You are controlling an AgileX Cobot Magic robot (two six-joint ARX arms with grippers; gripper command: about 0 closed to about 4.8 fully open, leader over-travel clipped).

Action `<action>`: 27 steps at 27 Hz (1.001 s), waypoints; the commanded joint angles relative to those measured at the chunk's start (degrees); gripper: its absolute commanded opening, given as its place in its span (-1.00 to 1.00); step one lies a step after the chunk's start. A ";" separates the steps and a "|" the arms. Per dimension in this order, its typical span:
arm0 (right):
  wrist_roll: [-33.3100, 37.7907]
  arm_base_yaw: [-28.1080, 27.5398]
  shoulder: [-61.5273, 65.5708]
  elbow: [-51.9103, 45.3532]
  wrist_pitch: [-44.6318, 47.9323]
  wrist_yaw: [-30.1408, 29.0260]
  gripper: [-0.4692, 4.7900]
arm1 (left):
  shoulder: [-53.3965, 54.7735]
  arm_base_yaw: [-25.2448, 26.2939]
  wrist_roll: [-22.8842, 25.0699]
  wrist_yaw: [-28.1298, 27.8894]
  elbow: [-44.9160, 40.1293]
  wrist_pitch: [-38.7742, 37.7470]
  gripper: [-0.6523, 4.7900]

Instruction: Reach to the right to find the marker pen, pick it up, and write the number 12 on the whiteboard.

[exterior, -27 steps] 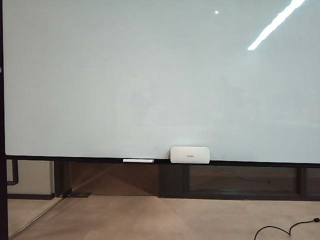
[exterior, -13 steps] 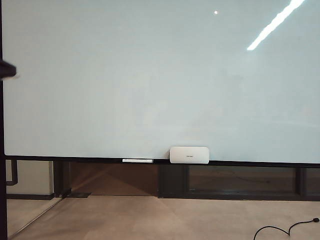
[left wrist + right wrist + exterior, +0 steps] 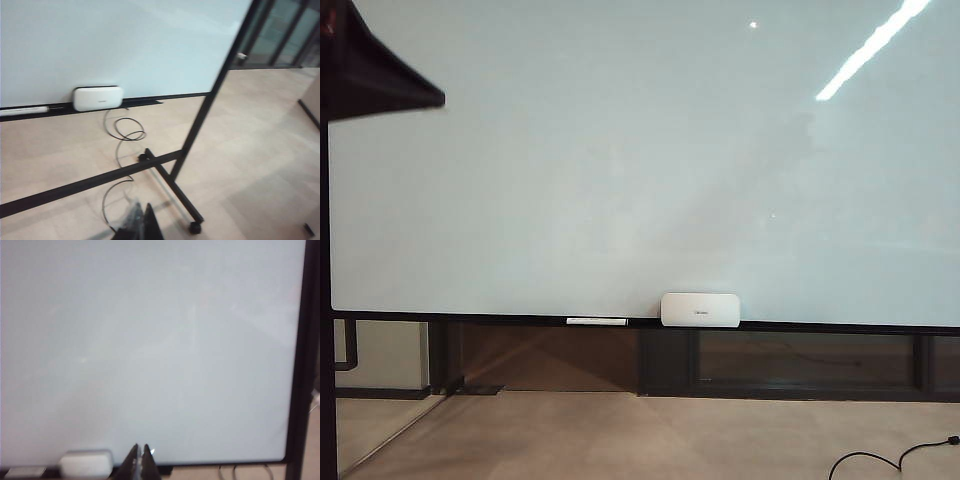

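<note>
Office or meeting-room type space: big glossy whiteboard (image 3: 640, 160) in a thin dark frame on a black wheeled stand (image 3: 175, 185), ahead of the left gripper (image 3: 137, 225) and right gripper (image 3: 139, 454). White eraser block (image 3: 700, 309) and long white marker (image 3: 597, 321) sit on its ledge. Beige floor (image 3: 650, 435) with loose black cable (image 3: 122, 137); ceiling strip light reflected in the board.

one whiteboard (image 3: 640, 170), one eraser (image 3: 700, 309), one marker (image 3: 597, 321)
</note>
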 commanded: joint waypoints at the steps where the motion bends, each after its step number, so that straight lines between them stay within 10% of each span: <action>1: 3.56 -4.42 5.75 2.10 7.45 0.33 -0.82 | 2.75 -0.57 -0.31 -2.38 0.28 5.53 -0.78; 14: 0.13 -16.63 28.00 12.04 10.19 -3.39 -0.82 | 4.48 -1.70 1.36 7.08 5.64 7.17 -0.78; 27: -3.08 -18.16 48.76 19.63 23.87 -0.87 -0.82 | 10.97 -7.28 8.76 0.07 5.86 7.06 -0.78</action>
